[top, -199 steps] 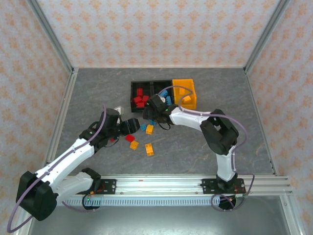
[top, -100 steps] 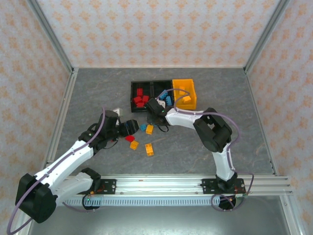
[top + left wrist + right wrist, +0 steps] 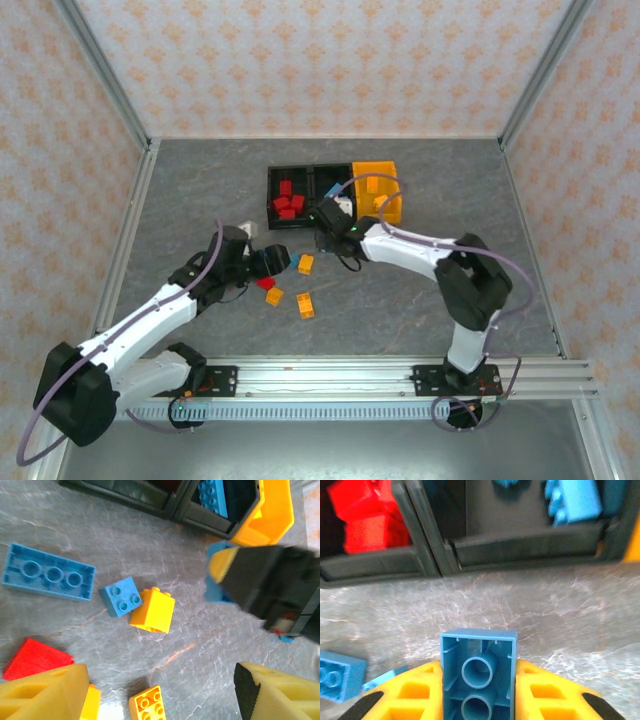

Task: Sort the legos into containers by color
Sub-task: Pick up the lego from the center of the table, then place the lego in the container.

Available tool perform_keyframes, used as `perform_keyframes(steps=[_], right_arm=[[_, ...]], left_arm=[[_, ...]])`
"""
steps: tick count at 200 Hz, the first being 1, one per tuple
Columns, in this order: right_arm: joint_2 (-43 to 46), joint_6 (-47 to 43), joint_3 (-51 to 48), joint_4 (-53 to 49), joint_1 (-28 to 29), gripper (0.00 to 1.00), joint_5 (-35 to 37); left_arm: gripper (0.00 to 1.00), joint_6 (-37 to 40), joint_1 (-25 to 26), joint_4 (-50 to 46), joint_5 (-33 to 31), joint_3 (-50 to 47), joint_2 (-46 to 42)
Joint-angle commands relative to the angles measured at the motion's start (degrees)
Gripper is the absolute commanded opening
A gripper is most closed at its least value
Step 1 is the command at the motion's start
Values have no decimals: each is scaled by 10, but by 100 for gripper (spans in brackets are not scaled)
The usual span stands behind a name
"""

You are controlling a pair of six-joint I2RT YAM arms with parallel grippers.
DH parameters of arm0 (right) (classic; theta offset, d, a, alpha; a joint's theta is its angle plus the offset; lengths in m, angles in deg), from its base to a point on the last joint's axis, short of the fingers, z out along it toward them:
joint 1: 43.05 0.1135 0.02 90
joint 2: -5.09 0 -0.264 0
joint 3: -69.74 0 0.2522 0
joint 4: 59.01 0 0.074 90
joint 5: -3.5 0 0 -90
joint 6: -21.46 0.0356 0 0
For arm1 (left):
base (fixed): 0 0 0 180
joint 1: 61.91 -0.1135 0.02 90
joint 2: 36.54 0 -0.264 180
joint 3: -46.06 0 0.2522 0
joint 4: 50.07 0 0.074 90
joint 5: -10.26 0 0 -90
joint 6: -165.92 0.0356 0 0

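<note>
You had the right gripper [image 3: 479,682] pinched on a blue brick [image 3: 479,650], hollow underside toward the wrist camera, held just short of the near wall of the middle black bin [image 3: 520,552], where other blue bricks [image 3: 575,505] lay. I judged the drop to be the step in hand: you needed to raise the brick above that wall, steer it clear of the left black bin [image 3: 365,565] with its red bricks [image 3: 362,515], then part the fingers low inside. Your left gripper [image 3: 162,680] stood spread and empty over the loose pile, near an orange-yellow brick [image 3: 153,610] and a small blue brick [image 3: 120,596]; holding it back from the bins would have left the right arm room
</note>
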Motion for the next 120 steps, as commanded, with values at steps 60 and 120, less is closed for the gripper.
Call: perform_keyframes(steps=[60,120], right_arm=[[7,-115,99,-27,-84,26,-6],[-133,-124,251,-49,-109,27,-45]], left_arm=[[77,-52,44,81,-33,68,87],[78,-58,43,57,-53,65,72]])
